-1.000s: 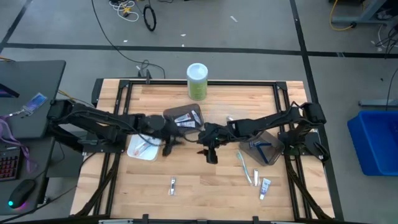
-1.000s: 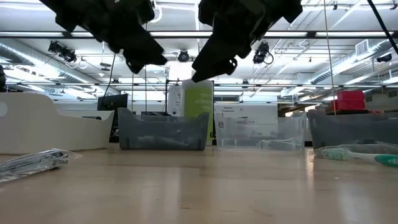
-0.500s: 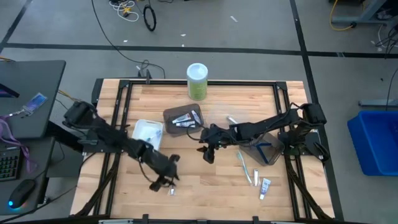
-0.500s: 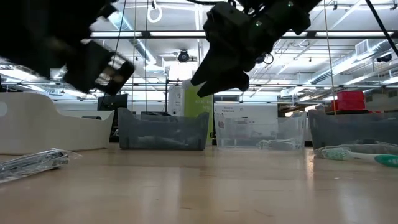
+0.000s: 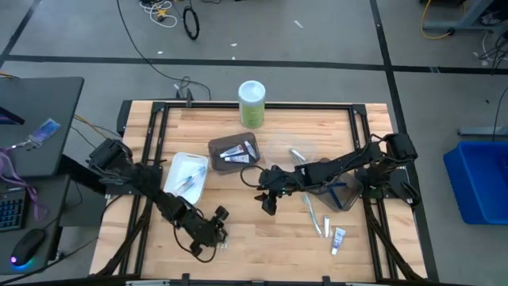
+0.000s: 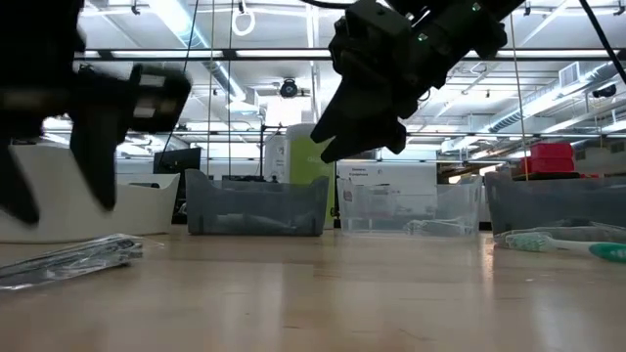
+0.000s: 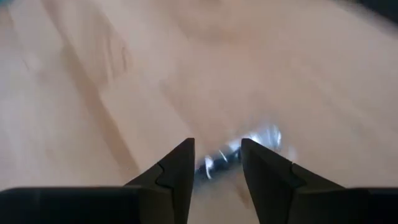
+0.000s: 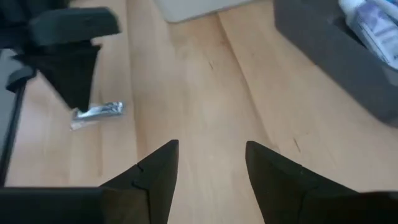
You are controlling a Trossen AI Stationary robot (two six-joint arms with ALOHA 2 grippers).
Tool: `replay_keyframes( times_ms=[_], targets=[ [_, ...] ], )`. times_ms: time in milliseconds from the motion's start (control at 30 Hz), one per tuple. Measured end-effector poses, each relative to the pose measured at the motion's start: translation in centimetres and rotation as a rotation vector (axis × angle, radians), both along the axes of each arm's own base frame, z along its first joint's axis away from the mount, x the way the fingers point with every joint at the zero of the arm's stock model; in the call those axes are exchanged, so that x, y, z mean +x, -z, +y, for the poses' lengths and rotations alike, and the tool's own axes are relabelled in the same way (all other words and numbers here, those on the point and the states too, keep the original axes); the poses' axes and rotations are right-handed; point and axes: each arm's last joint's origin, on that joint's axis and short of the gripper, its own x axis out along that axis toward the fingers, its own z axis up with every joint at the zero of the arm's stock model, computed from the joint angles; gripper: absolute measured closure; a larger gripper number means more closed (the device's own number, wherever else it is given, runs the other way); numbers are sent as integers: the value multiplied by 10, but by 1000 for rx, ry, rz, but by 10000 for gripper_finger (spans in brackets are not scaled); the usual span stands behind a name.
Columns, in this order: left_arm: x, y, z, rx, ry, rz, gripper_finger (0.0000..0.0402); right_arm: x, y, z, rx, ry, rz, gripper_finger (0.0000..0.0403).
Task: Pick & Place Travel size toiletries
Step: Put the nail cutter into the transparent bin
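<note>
Moved: left gripper (image 5: 216, 233) has swung from the white tray (image 5: 176, 163) to the bench's (image 5: 262, 230) near edge; right gripper (image 5: 268, 205) has shifted slightly.
Left fingers (image 7: 177, 171): open, straddling a silvery packet (image 7: 239, 152) lying on the wood, no contact seen.
Right fingers (image 8: 155, 171): open, empty, hanging above bare wood mid-bench.
Toiletries: tubes in one dark tray (image 5: 216, 146); a toothbrush and a tube (image 5: 337, 237) loose beside the other dark tray (image 5: 347, 199).
Room: wide bare wood between both grippers.
</note>
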Motion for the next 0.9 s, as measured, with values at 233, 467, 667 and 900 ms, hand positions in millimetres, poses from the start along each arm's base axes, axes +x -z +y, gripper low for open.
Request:
replay_keyframes(
  times_ms=[233, 467, 667, 900],
  targets=[
    [20, -26, -9, 150, 113, 10, 262, 3, -4, 1, -16, -22, -54, 213],
    [45, -17, 6, 269, 215, 182, 262, 3, -4, 1, -17, -22, -53, 215],
    [56, -5, 10, 281, 314, 253, 262, 3, -3, 1, -17, -23, -50, 214],
    [53, -3, 13, 253, 267, 307, 262, 3, -3, 1, -17, -23, -50, 217]
  ],
)
